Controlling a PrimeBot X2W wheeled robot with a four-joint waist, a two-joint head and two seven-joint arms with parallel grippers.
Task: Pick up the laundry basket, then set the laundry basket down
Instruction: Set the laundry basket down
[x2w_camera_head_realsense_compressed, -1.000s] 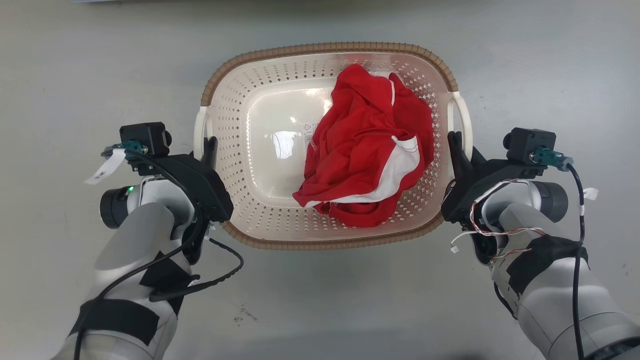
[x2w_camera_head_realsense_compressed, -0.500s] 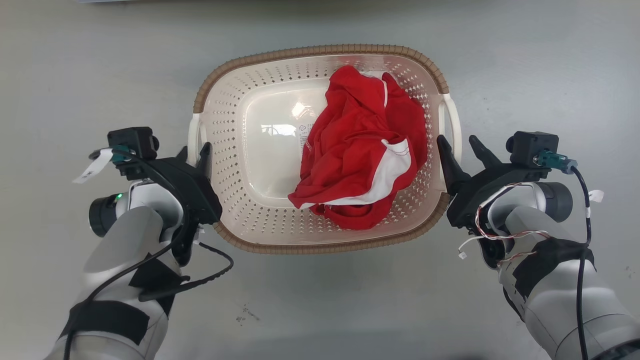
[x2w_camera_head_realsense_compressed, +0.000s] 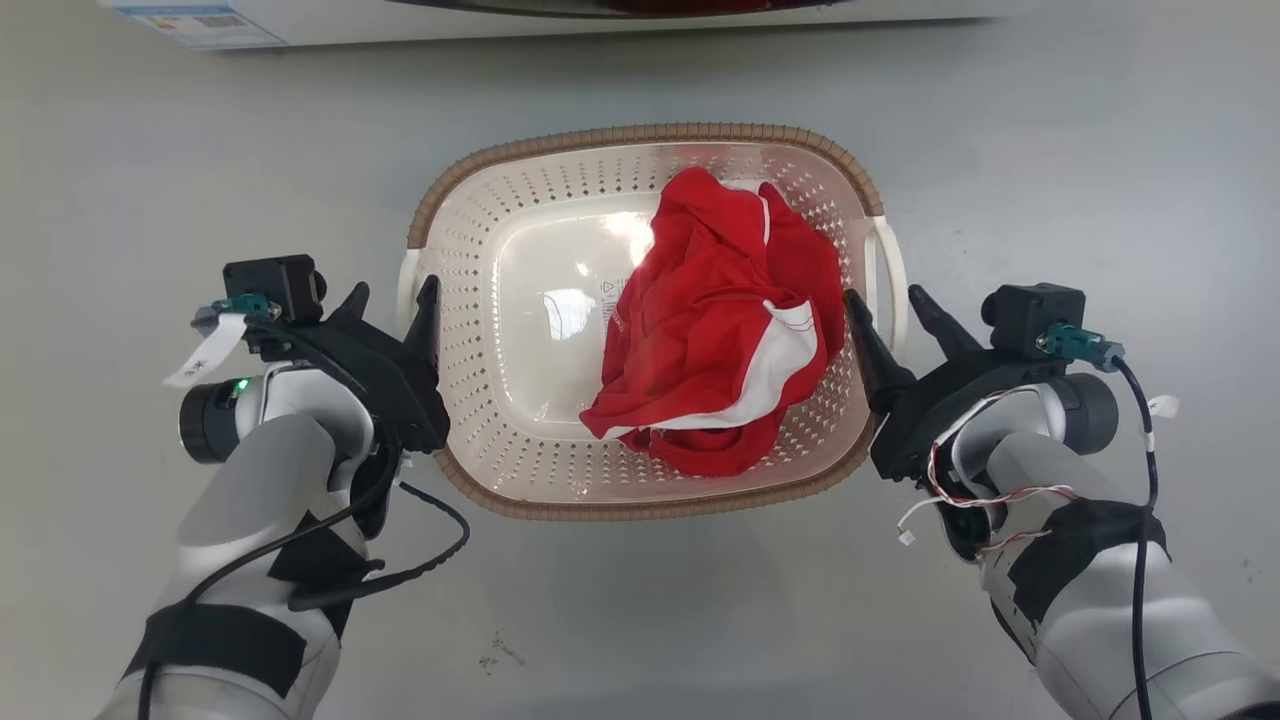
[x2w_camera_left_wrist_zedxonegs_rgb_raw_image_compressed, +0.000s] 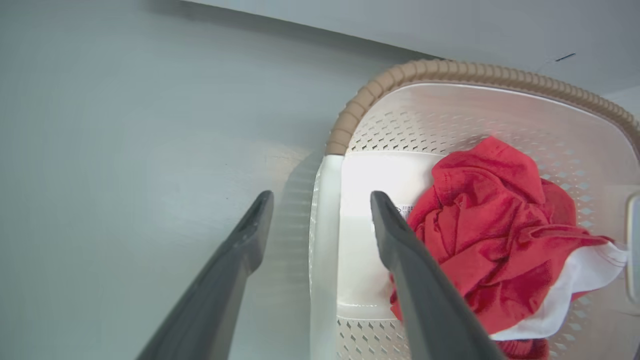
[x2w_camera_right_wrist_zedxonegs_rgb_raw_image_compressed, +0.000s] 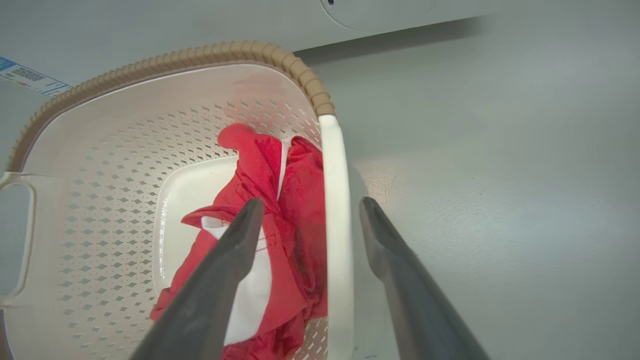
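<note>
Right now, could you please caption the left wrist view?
Open left gripper straddles the white handle of the laundry basket; a red-and-white garment lies inside.

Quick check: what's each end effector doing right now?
Left end effector: open, straddling the basket's left handle, gripping nothing.
Right end effector: open, straddling the right handle, gripping nothing.

Your two forearms (x2w_camera_head_realsense_compressed: 250, 500) are pale grey shells, each banded with black tape (x2w_camera_head_realsense_compressed: 225, 640). Your left pincer (x2w_camera_head_realsense_compressed: 393, 290) and right pincer (x2w_camera_head_realsense_compressed: 882, 296) are matte black, with long tapering fingers (x2w_camera_left_wrist_zedxonegs_rgb_raw_image_compressed: 430, 300). Each wrist carries a black camera box (x2w_camera_head_realsense_compressed: 268, 285) with a teal connector (x2w_camera_head_realsense_compressed: 1075, 343). On your left you have a thick black cable (x2w_camera_head_realsense_compressed: 440, 545), a white tag (x2w_camera_head_realsense_compressed: 205, 352) and a green light (x2w_camera_head_realsense_compressed: 240, 385); on your right, twisted red-and-white wires (x2w_camera_head_realsense_compressed: 985, 495)
</note>
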